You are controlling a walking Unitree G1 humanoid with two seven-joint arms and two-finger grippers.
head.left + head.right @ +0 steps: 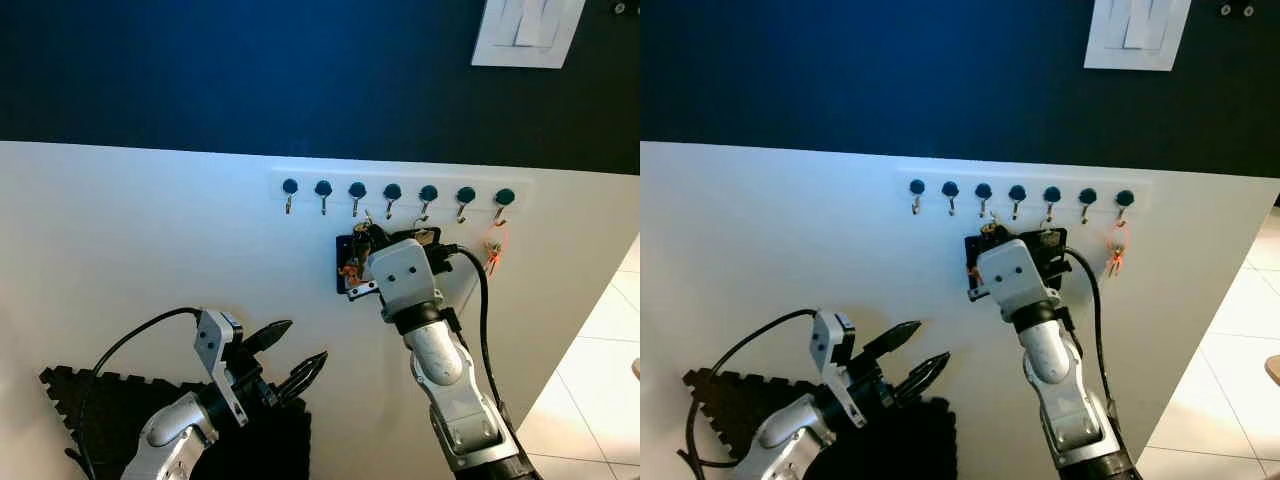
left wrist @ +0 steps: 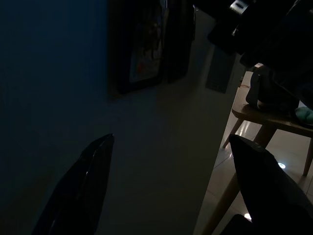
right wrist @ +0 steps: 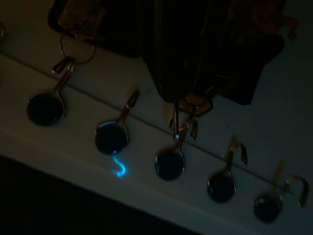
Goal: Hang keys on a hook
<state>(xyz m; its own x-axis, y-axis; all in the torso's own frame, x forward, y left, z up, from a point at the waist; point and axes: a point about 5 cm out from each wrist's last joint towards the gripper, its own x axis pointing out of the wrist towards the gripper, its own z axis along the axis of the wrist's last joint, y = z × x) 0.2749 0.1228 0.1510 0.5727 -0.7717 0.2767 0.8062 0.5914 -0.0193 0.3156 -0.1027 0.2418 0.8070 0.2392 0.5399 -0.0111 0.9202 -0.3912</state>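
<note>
Keys (image 3: pixel 188 105) pinched in right end effector (image 1: pixel 372 238), against hook (image 3: pixel 172 159).

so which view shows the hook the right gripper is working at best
The right wrist view: the hook fills the middle, with a key ring against its curl under the right gripper. Whether the ring is over the hook, I cannot tell. In both eye views the same hook is tiny, in plain view just above the gripper. The left wrist view faces elsewhere.

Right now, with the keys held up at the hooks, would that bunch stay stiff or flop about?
The keys likely dangle loosely, since they hang from a thin ring below the right gripper. Being small metal, they probably swing and slip off the hook if nudged.
</note>
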